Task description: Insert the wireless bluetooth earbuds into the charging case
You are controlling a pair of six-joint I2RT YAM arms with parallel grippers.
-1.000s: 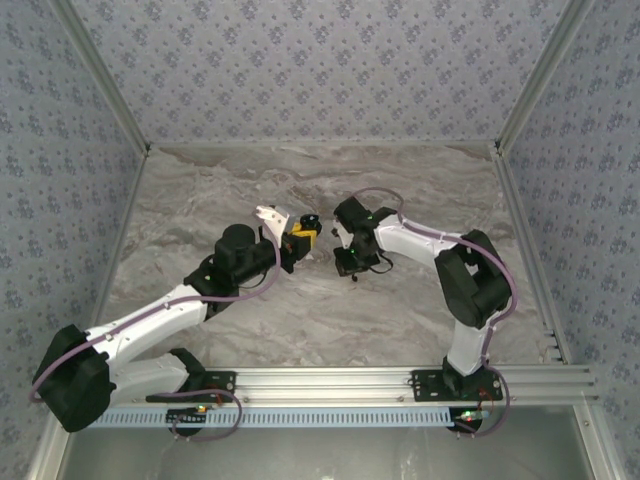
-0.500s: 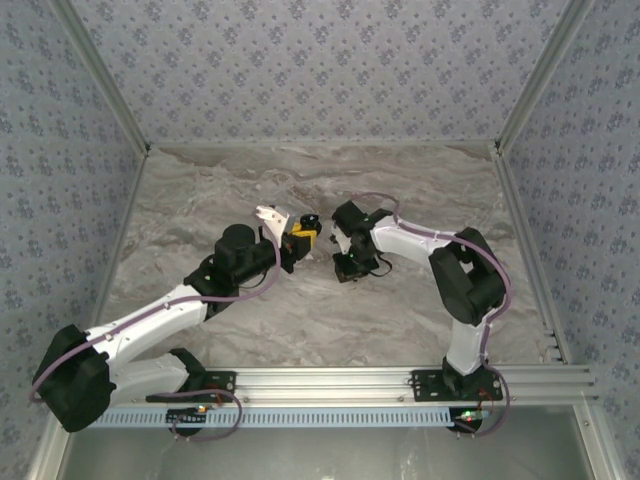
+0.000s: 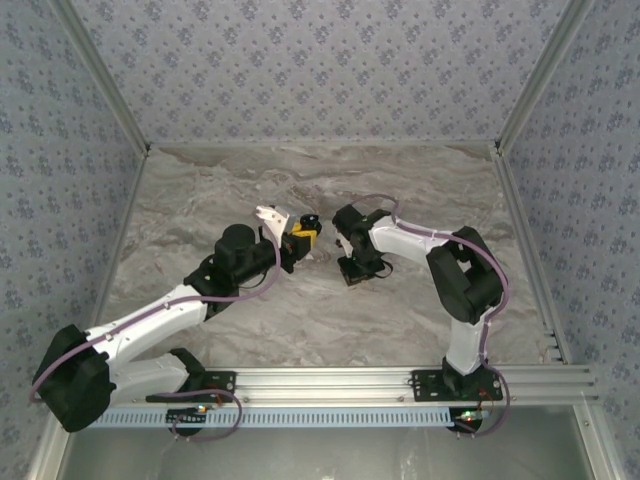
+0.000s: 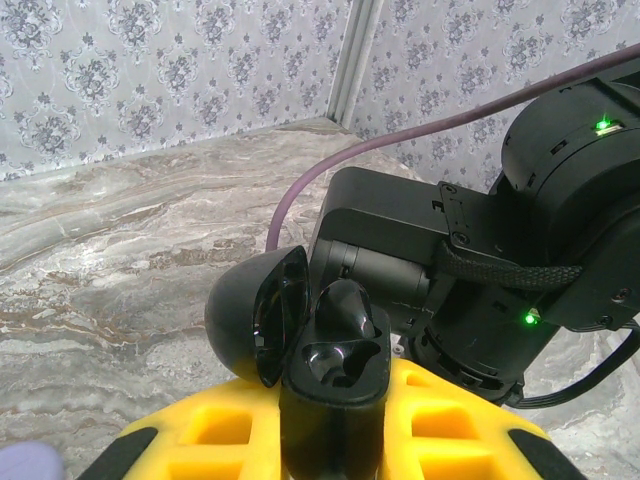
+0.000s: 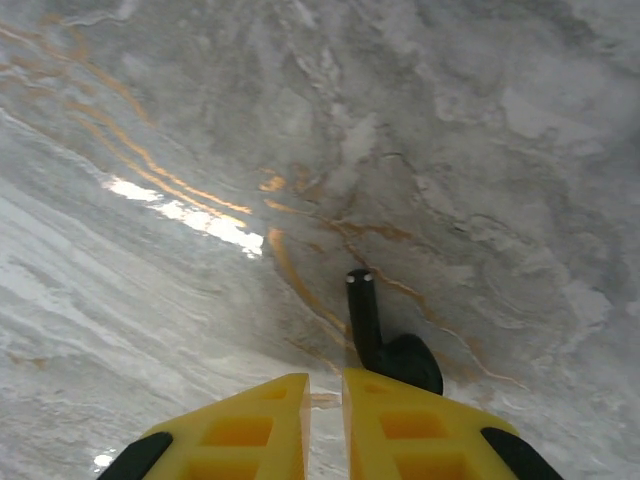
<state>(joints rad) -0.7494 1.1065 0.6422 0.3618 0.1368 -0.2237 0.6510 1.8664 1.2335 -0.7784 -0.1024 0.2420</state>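
Left end effector [image 4: 335, 445]: closed on the case [image 4: 330, 395], held upright above the table [image 4: 120, 230], lid [image 4: 250, 315] swung open to its left.

Seated earbud [image 4: 345, 305]: in the rear socket. The front socket [image 4: 335, 358] is empty.

Loose earbud [image 5: 400, 358]: on the table, stem [image 5: 362, 305] pointing away from the wrist camera and body right at the tip of one finger.

Right end effector [image 5: 325, 385]: pointed down at the table, jaws drawn nearly together with only a thin slit between them. The slit looks empty; whether a tip touches the earbud cannot be told.

Handling, as judged: the earbud is very light, rigid, glossy and rounded, so it is likely to skid or flip under a poor pinch. Best hold is across the bulbous body, leaving the stem free to lead into the socket. Jaws need widening before any grasp. The case is smooth and hard; its grip looks secure.
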